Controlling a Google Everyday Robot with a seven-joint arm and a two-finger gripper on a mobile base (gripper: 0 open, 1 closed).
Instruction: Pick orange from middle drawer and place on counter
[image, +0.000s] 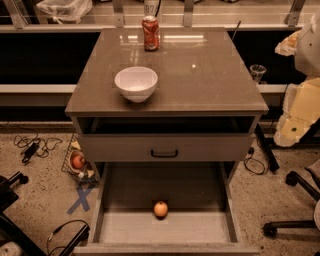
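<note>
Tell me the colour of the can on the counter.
Red cylindrical drinks can, camera view; tool partly in view.

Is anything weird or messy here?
A small round orange sits alone in the open grey box drawer, and a reddish fruit lies in wire mesh on the floor. The gripper hangs far right.

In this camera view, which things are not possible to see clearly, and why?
Gripper: seemingly the pale part at the right edge, cut off by the frame.
Dark slot under the glossy grey-brown counter: its inside is lost in shadow.
Red drink can: lettering too small to read.
Deep grey middle drawer: front wall cut by the bottom edge; the small round orange shows plainly.
</note>
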